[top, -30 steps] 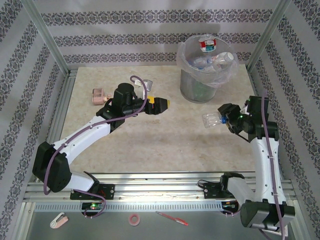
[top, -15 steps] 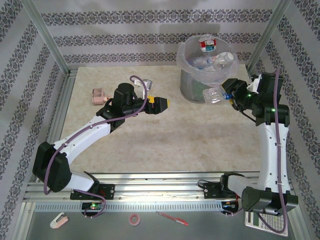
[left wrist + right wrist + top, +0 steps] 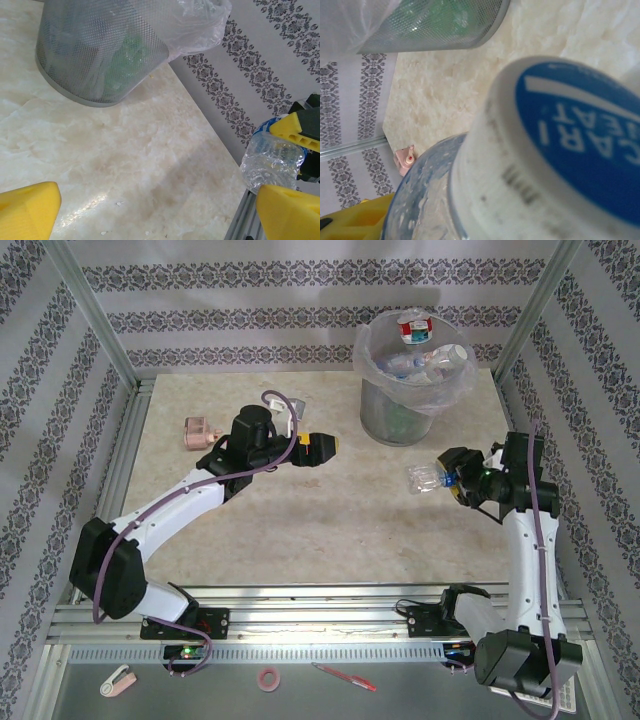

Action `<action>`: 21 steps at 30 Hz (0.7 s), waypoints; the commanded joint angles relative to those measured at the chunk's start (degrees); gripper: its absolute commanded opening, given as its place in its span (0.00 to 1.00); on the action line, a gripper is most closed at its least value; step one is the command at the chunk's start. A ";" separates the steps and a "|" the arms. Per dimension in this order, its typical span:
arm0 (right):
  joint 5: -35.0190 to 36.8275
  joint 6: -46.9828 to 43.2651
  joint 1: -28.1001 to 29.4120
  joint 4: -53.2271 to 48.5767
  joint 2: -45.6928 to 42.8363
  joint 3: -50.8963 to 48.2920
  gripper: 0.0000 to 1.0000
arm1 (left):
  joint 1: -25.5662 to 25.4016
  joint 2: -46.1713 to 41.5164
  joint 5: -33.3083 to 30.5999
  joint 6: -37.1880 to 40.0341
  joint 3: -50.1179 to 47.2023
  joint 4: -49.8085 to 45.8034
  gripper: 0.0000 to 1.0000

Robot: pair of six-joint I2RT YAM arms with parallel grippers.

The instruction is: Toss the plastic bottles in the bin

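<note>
Bottle (image 3: 424, 478) sits clamped in right pincer (image 3: 448, 480); left pincer (image 3: 320, 448) gapes empty.

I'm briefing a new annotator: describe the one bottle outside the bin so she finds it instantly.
Find the grey mesh bin at the far right of the table. Just nearer than it, the right gripper holds a clear, crumpled bottle sideways. The other bottles lie inside the bin.

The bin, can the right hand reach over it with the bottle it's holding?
Probably yes. The right hand grips the bottle near the bin, bare table lies between, and the left hand sits aside.
</note>
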 commanded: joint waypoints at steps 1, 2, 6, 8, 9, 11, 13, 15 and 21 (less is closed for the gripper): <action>-2.67 0.88 -0.19 4.34 4.19 8.06 0.46 | 0.59 0.65 -0.56 0.76 2.54 -1.38 1.00; -3.70 1.85 -0.07 6.06 7.00 12.38 0.46 | 0.59 0.72 -0.66 0.86 2.73 -1.51 1.00; -5.43 6.92 1.39 12.06 21.12 37.00 0.50 | 0.89 1.05 -1.43 1.07 3.21 -2.20 1.00; -5.03 8.40 2.68 12.15 29.53 50.63 0.64 | 1.09 1.19 -1.79 0.87 3.19 -2.72 1.00; -5.12 8.19 3.24 11.33 33.66 57.19 0.72 | 1.23 1.33 -2.12 0.70 2.93 -2.97 1.00; -7.19 9.36 3.63 10.39 41.34 66.21 0.84 | 1.44 1.53 -2.67 0.20 2.35 -3.50 1.00; -8.32 9.66 4.21 10.92 45.95 71.11 0.93 | 1.71 1.87 -2.76 -0.03 1.56 -3.91 1.00; -5.11 8.57 3.86 10.09 48.02 72.57 0.98 | 2.02 2.57 -3.57 -0.73 1.24 -5.30 1.00; -6.72 5.26 3.90 6.60 49.23 74.16 0.98 | 2.62 3.57 -3.90 -2.65 0.78 -7.51 1.00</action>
